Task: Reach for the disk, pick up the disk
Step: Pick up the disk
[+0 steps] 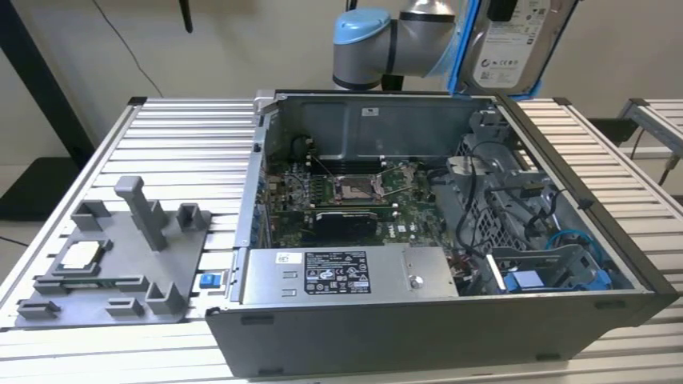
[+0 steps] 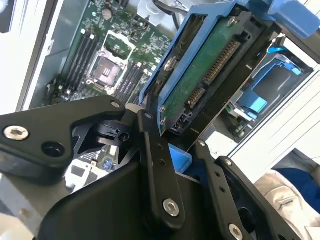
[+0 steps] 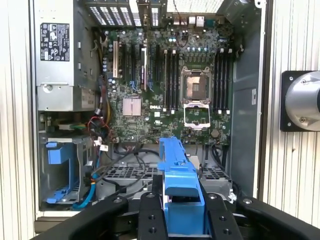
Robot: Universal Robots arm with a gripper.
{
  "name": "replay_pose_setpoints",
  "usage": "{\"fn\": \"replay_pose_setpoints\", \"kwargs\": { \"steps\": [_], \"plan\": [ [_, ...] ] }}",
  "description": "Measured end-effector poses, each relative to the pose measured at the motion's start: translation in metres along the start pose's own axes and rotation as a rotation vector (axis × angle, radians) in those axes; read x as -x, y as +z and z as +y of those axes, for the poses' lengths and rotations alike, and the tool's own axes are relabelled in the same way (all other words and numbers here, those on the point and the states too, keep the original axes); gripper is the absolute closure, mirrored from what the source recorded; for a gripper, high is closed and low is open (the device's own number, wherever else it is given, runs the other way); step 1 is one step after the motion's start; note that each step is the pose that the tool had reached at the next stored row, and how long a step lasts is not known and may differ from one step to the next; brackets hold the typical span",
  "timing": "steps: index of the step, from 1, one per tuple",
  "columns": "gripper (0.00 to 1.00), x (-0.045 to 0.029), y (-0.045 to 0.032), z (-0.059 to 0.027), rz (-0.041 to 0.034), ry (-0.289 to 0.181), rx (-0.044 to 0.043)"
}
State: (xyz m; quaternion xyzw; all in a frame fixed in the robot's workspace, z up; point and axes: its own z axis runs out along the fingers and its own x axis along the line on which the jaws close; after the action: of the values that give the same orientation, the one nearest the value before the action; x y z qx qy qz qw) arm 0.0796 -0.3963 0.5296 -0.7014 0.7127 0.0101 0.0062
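Disk (image 1: 513, 48): flat silver-grey hard drive, white printed label, bright blue plastic frame along its edges. Held upright, lifted clear above the open computer case (image 1: 449, 240). Second wrist view shows its green circuit board and connector edge (image 2: 210, 65).

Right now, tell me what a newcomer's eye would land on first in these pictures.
The disk, silver-grey in a bright blue frame, hangs high above the open computer case in the exterior view, clamped in the pincer. Below it, the green motherboard lies exposed. A grey fixture plate sits on the table at the exterior view's left.
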Motion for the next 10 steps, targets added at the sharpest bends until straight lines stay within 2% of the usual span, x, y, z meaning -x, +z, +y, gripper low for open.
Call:
{"fn": "replay_pose_setpoints", "kwargs": {
  "steps": [10],
  "plan": [
    [1.00, -0.0236, 0.0014, -0.0004, 0.0000, 0.000, 0.0000]
  ]
}}
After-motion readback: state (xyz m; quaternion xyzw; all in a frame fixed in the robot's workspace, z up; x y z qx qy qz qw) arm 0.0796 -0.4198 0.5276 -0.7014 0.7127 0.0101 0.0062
